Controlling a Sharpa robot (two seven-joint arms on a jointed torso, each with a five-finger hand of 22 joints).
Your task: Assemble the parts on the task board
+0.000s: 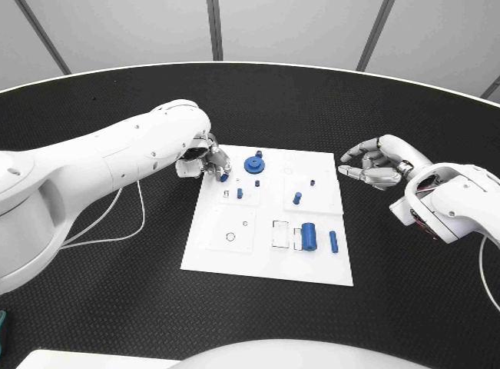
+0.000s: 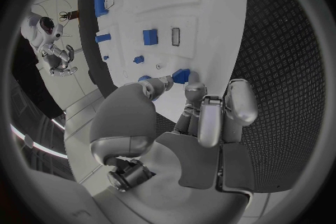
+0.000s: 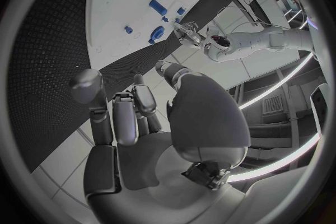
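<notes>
A small blue part is pinched between the fingers of the left hand at the far left edge of the task board. It is judged light, stiff and likely slippery, best taken by its sides. The right hand is held off the board above the worktop, fingers loosely curled, grasping nothing.

I read no text, label, brand, number or sign anywhere. The task board carries thin outline markings but no lettering I can make out; the blue parts and both hands bear no legible marks either.
</notes>
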